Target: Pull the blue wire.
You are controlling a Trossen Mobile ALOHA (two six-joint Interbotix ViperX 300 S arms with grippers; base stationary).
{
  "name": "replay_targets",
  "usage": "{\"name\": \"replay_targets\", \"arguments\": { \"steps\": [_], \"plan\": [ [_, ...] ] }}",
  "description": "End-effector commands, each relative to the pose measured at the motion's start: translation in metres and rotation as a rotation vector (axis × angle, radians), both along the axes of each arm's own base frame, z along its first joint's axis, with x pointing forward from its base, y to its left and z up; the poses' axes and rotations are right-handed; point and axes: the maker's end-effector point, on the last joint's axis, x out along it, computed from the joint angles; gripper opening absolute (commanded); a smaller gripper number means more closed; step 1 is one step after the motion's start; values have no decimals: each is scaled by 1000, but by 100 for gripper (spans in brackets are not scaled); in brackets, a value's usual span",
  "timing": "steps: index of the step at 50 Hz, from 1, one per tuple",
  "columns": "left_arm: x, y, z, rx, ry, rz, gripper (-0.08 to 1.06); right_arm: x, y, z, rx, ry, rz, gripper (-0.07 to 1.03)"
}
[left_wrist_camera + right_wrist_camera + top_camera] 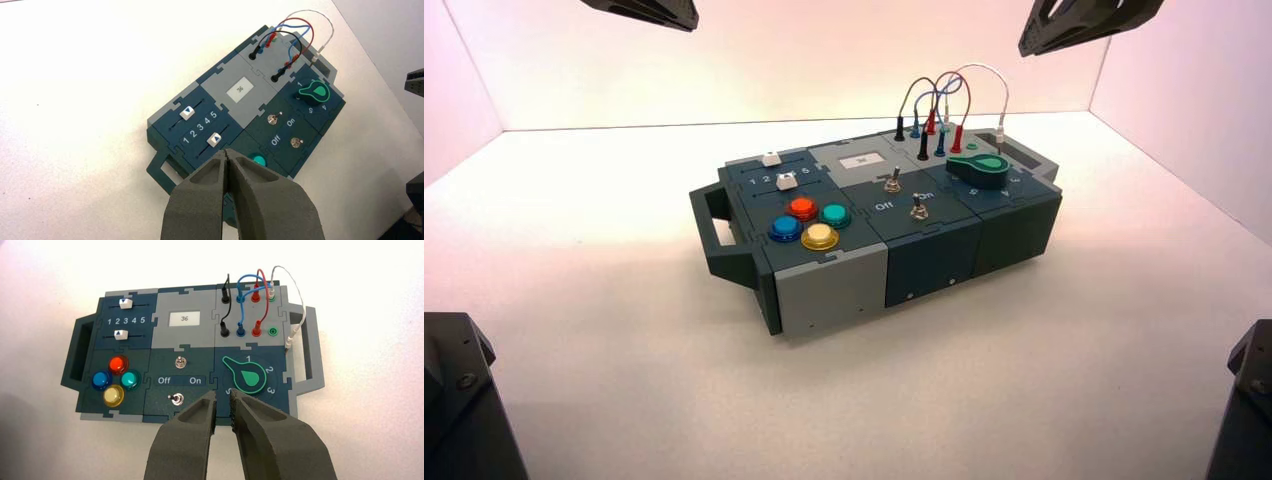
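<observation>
The blue wire (pixel 242 294) arches between two blue plugs in the socket panel at the box's far right corner, beside the red wire (pixel 260 296). It also shows as a small arch in the high view (pixel 928 97) and in the left wrist view (pixel 291 44). My right gripper (pixel 223 398) hangs high above the near edge of the box (pixel 844 290), well short of the wire, open by a narrow gap with nothing between its fingers. My left gripper (pixel 226 152) is shut and empty, held high over the box's left end near the handle.
A wire with black plugs (pixel 225 310) and a white wire (pixel 296 300) share the socket panel. A green knob (pixel 247 377), two toggle switches (pixel 177 399), coloured buttons (pixel 115 380), two sliders (pixel 124 303) and a display (pixel 184 318) reading 36 fill the box top.
</observation>
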Motion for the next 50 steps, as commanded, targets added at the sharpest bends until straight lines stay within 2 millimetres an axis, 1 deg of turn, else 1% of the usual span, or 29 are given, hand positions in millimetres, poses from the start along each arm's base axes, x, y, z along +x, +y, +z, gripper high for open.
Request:
{"name": "replay_targets", "arguments": {
  "steps": [1,14,20,26,29,36,41,50],
  "plan": [
    [5,-1,8,-18,-21,11,-3,5,3,10,16,-25,1,17],
    [5,-1,9,-23,-17,17,-3,4,3,9,14,-22,1,17],
    [4,-1,11,-37,-16,26,-3,2,11,10,23,-22,27,17],
    [5,-2,13,-41,-23,27,-3,2,23,3,30,-3,53,20],
    [5,-2,13,-43,-23,28,-3,6,27,-1,28,15,51,23],
    [5,-2,11,-41,-23,28,-3,18,36,-9,16,60,41,34],
    [6,-2,10,-40,-26,29,-3,26,41,-15,10,83,36,34],
    [7,-2,11,-45,-36,32,-3,46,52,-24,6,94,21,34]
  ]
}}
